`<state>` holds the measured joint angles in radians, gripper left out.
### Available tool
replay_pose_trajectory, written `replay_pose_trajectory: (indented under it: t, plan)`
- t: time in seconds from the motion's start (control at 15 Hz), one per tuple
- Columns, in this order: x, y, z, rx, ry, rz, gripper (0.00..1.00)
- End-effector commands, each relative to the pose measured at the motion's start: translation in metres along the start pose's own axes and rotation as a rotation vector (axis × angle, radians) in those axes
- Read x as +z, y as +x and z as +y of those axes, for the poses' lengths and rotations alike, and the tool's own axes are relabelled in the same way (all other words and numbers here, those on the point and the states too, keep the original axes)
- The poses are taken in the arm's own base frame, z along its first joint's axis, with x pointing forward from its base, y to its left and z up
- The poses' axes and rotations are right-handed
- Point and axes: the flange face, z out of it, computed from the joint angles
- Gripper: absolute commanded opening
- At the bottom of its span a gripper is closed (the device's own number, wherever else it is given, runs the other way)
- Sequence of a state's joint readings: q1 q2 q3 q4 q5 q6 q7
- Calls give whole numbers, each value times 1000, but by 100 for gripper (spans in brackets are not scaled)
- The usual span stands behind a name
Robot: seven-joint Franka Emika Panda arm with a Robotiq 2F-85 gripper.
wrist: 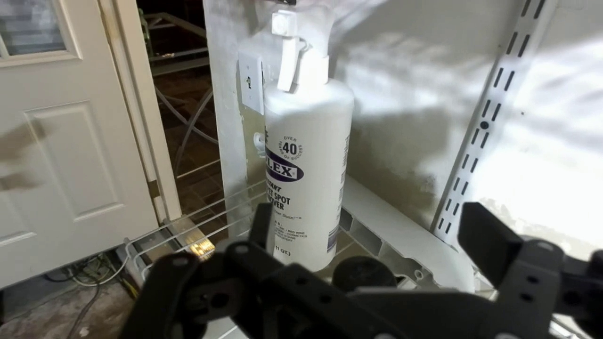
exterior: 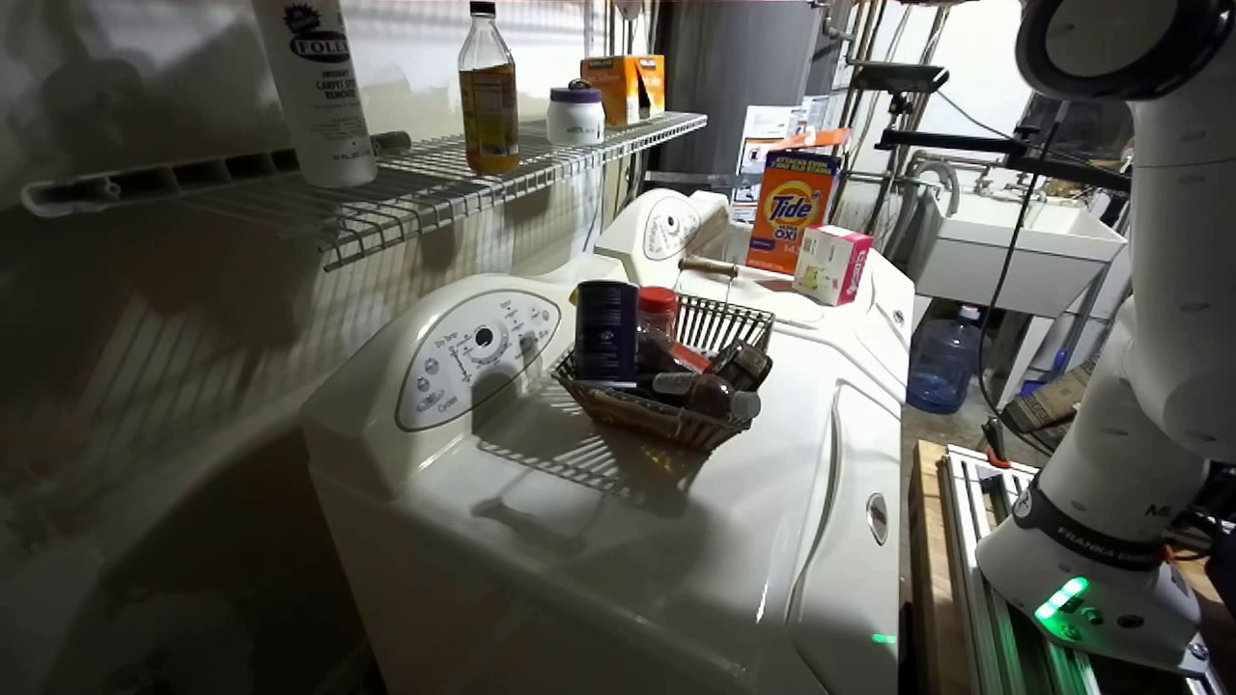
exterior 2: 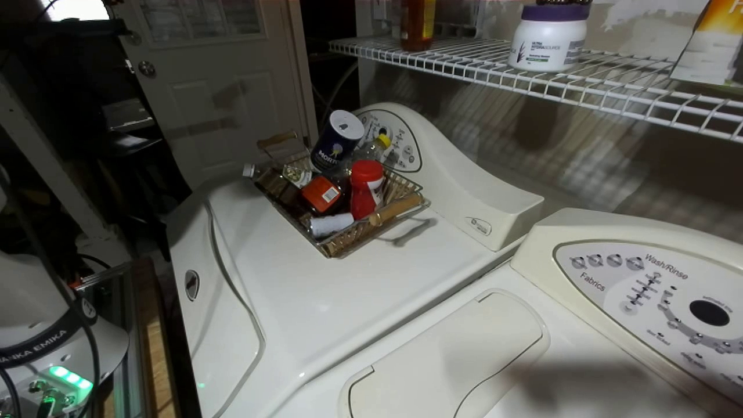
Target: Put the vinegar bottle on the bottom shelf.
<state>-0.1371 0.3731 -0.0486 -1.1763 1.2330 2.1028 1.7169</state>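
In an exterior view, a spray bottle [exterior: 328, 106] stands leftmost on the shelf [exterior: 425, 208] and may crowd that side; next, upright towards the front, the vinegar bottle [exterior: 491, 111] should be weighty, slick and tippy, best held round the body. The gripper [wrist: 370, 226] has its fingers [wrist: 487, 238] spread wide, empty, probably over the bottle's cap [wrist: 365, 273]. Farther right, a jar [exterior: 576, 118] stands near the bottle, then a box [exterior: 610, 89].
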Motion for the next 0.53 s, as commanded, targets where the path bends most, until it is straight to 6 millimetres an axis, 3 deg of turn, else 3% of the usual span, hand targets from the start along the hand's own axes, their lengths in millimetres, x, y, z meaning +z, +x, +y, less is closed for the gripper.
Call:
replay_pose_trajectory:
  t: [0.0, 0.47]
  plan:
    - [-22, 0, 2, 37, -44, -50, 100]
    - [-68, 14, 8, -51, -163, -1, 100]
